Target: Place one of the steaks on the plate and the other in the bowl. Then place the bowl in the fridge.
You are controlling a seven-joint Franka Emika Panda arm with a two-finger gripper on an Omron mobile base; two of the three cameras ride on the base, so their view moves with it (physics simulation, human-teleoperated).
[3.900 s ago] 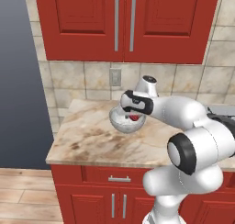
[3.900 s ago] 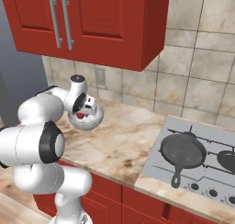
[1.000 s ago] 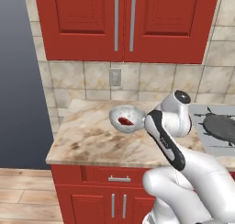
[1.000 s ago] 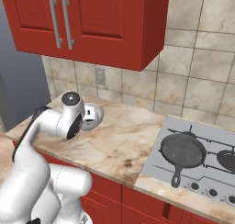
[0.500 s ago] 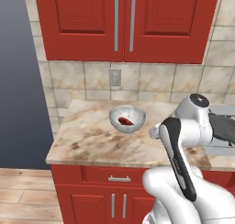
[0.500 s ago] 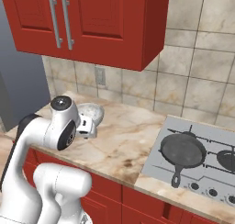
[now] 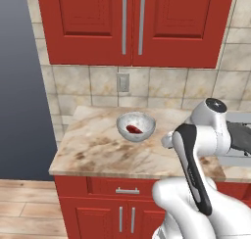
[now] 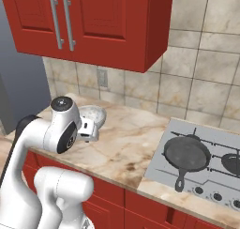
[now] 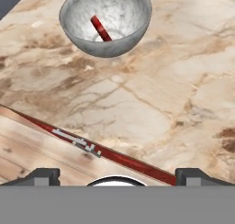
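We see bowl (image 7: 136, 126) on counter (image 7: 98, 155), near back edge, toward left end. Steak (image 7: 133, 130) lies in bowl. Skillet (image 8: 186, 156) sits on stove (image 8: 201, 169), right of counter.

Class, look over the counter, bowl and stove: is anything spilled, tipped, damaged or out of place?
Nothing stands out. The bowl sits upright on the marble counter with one steak inside it. The black skillet rests level on the stove. No spill shows.
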